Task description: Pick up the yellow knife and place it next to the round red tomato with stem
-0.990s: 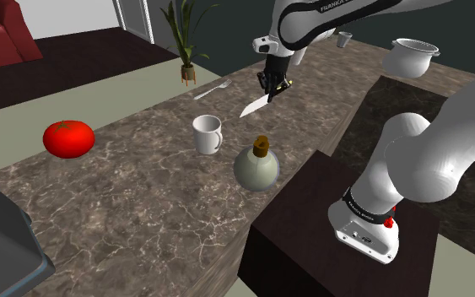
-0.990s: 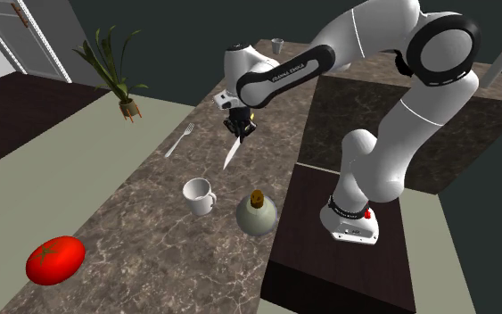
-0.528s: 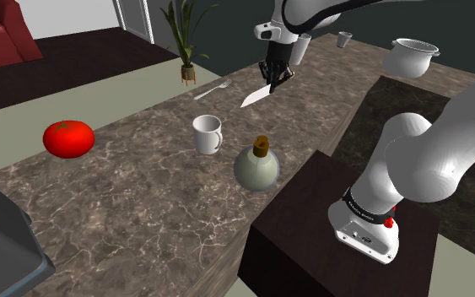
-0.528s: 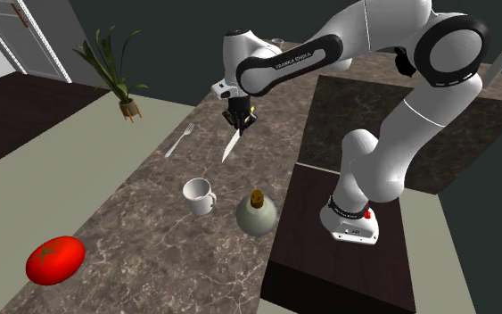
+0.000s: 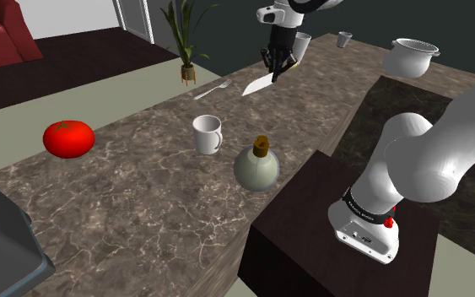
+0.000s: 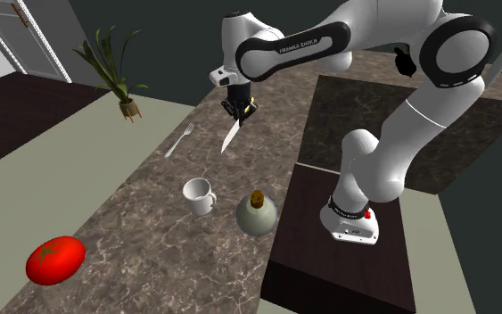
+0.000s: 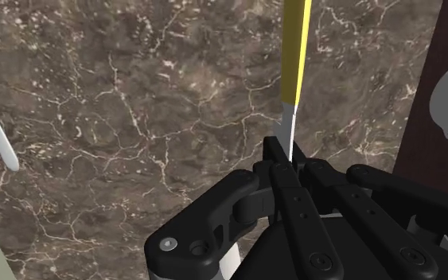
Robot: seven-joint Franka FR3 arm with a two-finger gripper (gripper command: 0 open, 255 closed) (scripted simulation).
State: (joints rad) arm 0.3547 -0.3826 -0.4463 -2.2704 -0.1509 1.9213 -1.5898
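Note:
My black gripper (image 5: 276,66) hangs high over the far part of the marble counter (image 5: 143,186), shut on the knife (image 5: 256,84). The pale blade slants down from the fingers toward the shoulder view's left, clear of the counter. The wrist view shows the knife (image 7: 296,56) clasped between the gripper (image 7: 286,159) fingers, its yellow handle reaching ahead over the marble. The same gripper (image 6: 240,109) and knife (image 6: 229,138) appear above the counter in the second exterior view. The round red tomato (image 5: 68,138) with a green stem lies far off near the counter's other end, also seen as the tomato (image 6: 55,260).
A white mug (image 5: 207,134) and a round grey bottle (image 5: 256,166) stand mid-counter between knife and tomato. A fork (image 5: 213,89) lies below the gripper's side. A grey pot (image 5: 412,56) sits on the far arm of the marble counter; a potted plant (image 5: 184,51) stands beyond.
The gripper has risen with the knife and drifted toward the far end of the counter; the blade now hangs higher above the marble. Nothing else moved.

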